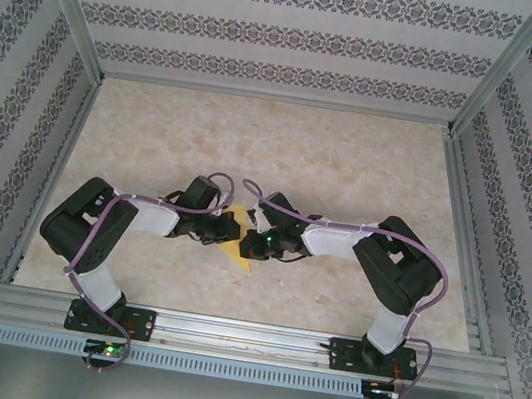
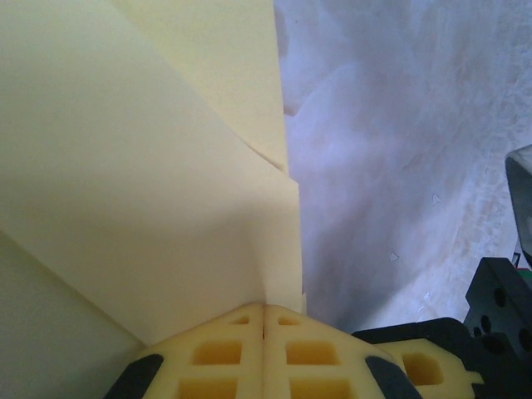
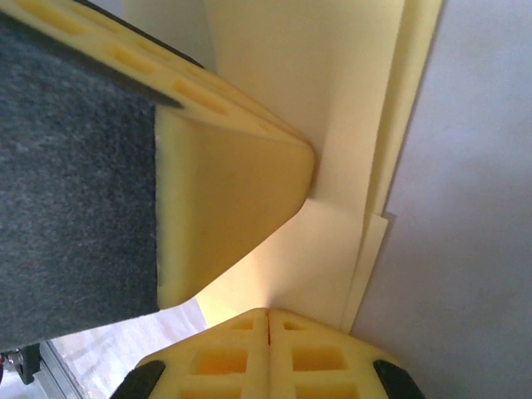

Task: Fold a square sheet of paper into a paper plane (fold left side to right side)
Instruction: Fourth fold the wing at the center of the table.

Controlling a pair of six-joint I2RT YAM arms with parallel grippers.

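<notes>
The square sheet of paper [image 1: 236,234] lies folded on the table between the two arms, a yellow wedge with its point toward the near edge. In the left wrist view its stacked layers [image 2: 150,166] have stepped edges on the right. My left gripper [image 1: 213,237] [image 2: 264,309] is shut, its tips down against the paper near that edge. My right gripper [image 1: 256,247] [image 3: 268,312] is also shut, tips touching the paper [image 3: 332,249] beside one of the left fingers [image 3: 224,208]. I cannot tell whether either gripper pinches a layer.
The marbled table top [image 1: 274,150] stretches behind the arms, fenced by aluminium rails [image 1: 462,241] and patterned walls. Black parts of the right gripper [image 2: 499,307] sit close to the left fingertips. Bare table [image 3: 474,249] lies right of the paper.
</notes>
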